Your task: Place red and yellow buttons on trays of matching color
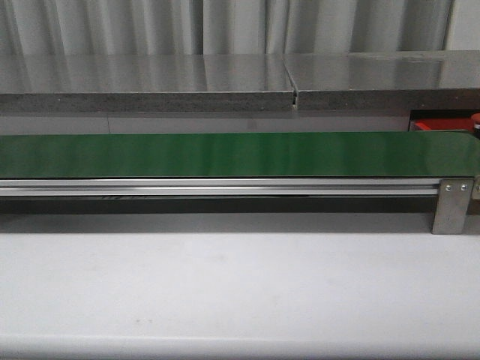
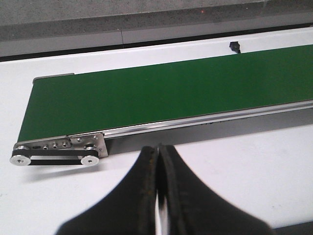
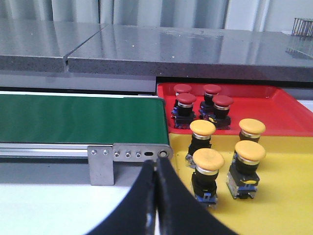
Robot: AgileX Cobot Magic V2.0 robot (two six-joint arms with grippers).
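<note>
Conveyor belt: a long green conveyor belt [image 1: 225, 154] runs crosswise over the white table [image 1: 225, 285], carried on a silver rail with a metal bracket [image 1: 452, 204] at its right end; no button rides on the stretch seen from the front.
Left gripper: the left gripper [image 2: 157, 152] hovers over the white table just short of the belt's left end, its two black fingers pressed together with only a hairline seam between them, holding nothing.
Left belt end: the roller plate [image 2: 58, 151] with its two silver pulleys sits beside the left gripper's tip.
Right gripper: the right gripper [image 3: 155, 166] hangs near the belt's right end, its dark fingers likewise closed tip to tip, with nothing between them.
Red buttons: four red buttons [image 3: 186, 104] stand upright on the red tray [image 3: 274, 105], which lies just past the belt's right end, below the grey stone counter [image 3: 195, 49].
Yellow buttons: four yellow buttons [image 3: 208, 166] stand upright on the yellow tray [image 3: 288, 196], set in two rows nearer the right gripper than the red ones.
Trays: the red tray and the yellow tray lie edge to edge; from the front only a sliver of the red tray shows at the far right.
Backdrop: a pale pleated curtain [image 1: 225, 26] hangs behind the counter.
</note>
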